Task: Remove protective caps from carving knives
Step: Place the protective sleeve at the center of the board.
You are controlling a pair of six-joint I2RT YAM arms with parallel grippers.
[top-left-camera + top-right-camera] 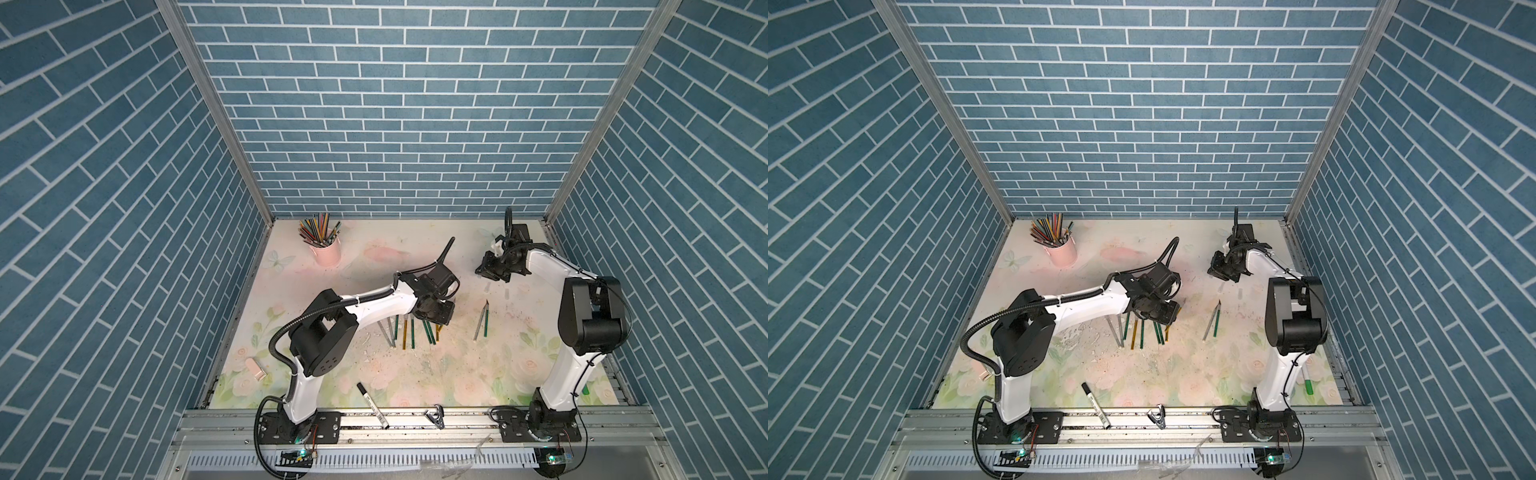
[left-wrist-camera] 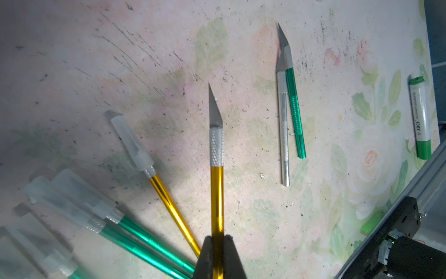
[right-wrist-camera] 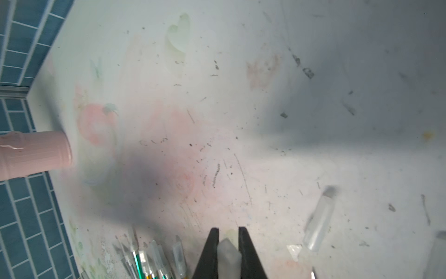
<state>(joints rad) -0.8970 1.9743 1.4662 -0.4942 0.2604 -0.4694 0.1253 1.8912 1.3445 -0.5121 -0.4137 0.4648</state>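
Note:
My left gripper (image 2: 217,238) is shut on the gold handle of a carving knife (image 2: 216,193) whose grey blade is bare. Beside it lie another gold knife (image 2: 169,200) with a whitish protective cap (image 2: 131,141) on its tip and several green knives (image 2: 144,239), also capped. A silver knife (image 2: 284,135) and a green knife (image 2: 295,108) lie apart with bare blades. My right gripper (image 3: 228,229) is shut on a translucent cap (image 3: 228,256) above the table. A loose cap (image 3: 319,222) lies near it. In a top view the left gripper (image 1: 438,318) hovers over the knife row (image 1: 411,332).
A pink cup (image 1: 326,249) of coloured pencils stands at the back left. A black-capped white marker (image 1: 372,405) and a metal clip (image 1: 434,415) lie at the front edge. A green-capped marker (image 2: 421,118) lies near the right arm's base. A pink block (image 1: 255,368) sits far left.

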